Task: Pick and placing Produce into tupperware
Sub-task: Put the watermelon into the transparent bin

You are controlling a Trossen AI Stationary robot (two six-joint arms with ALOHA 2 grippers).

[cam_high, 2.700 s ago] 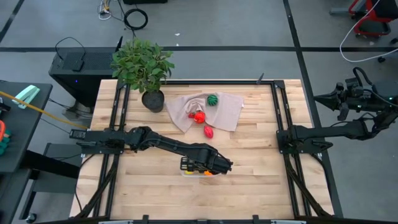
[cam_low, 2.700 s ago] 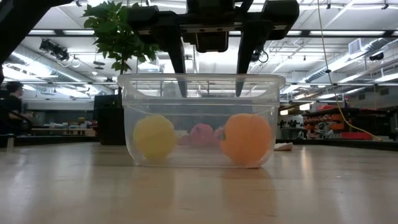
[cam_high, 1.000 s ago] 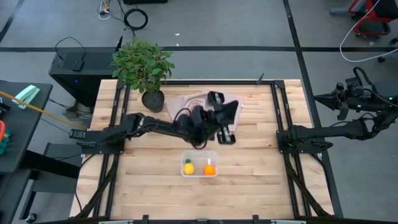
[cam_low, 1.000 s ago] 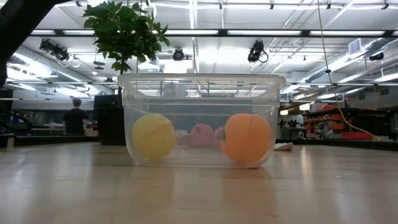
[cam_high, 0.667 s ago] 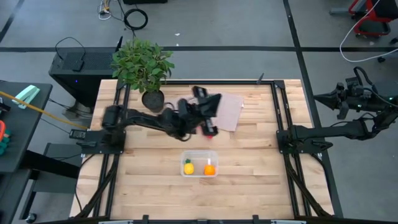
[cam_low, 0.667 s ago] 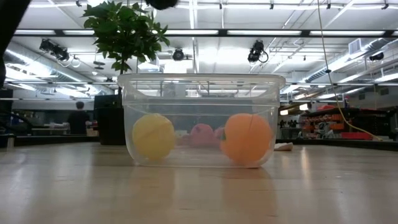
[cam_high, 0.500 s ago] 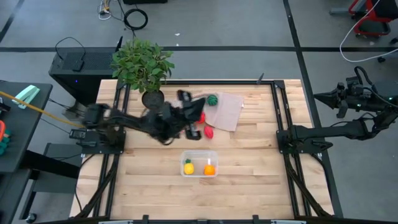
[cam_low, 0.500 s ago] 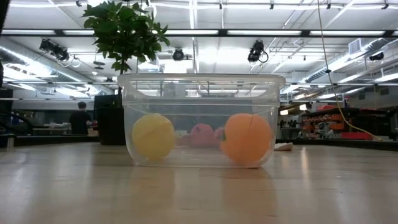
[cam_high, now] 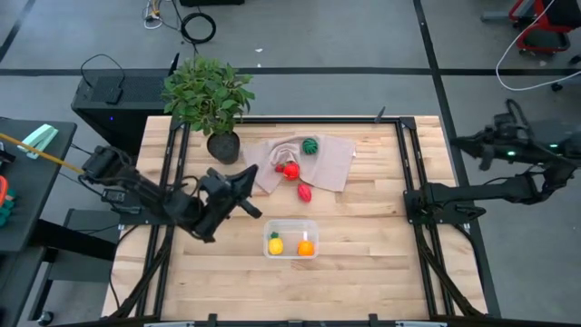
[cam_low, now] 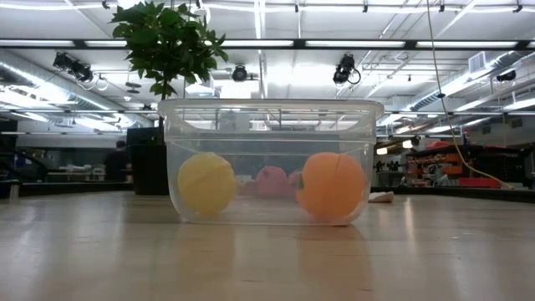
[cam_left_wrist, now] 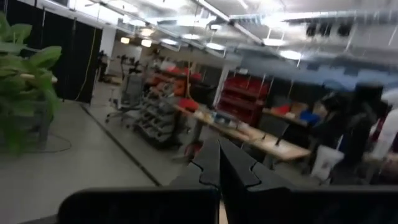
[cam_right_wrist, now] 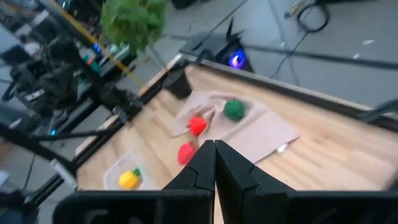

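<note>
From above, you've got a light wood table [cam_high: 363, 272] on a grey floor, with a potted plant [cam_high: 209, 95] at the back left corner and a beige cloth [cam_high: 331, 159] beside it. The green piece [cam_high: 310, 145] and two red pieces [cam_high: 290, 170] sit on the cloth, and the other red piece [cam_high: 304, 193] lies at its front edge. The tupperware [cam_high: 290, 238] sits near the front middle with the yellow piece [cam_high: 275, 244] and orange piece [cam_high: 306, 245] inside. Your left gripper [cam_high: 247, 209] has swung back from the cloth since a second ago and now sits left of the tupperware, fingers closed on nothing. The right gripper [cam_high: 463, 142] is still off the right edge but has begun to move.

At table height the tupperware [cam_low: 270, 159] fills the middle, yellow [cam_low: 206, 184] and orange [cam_low: 332, 186] clear inside, and a red piece [cam_low: 272, 181] shows blurry through the wall. No arm shows here now.

Left wrist: closed fingers [cam_left_wrist: 219, 165], a blurry workshop beyond, plant leaves [cam_left_wrist: 25, 81] cut off at the edge.

Right wrist: closed fingers [cam_right_wrist: 215, 163] above the table, cloth [cam_right_wrist: 261, 134] and produce visible, the tupperware [cam_right_wrist: 127, 174] partly cut off.
</note>
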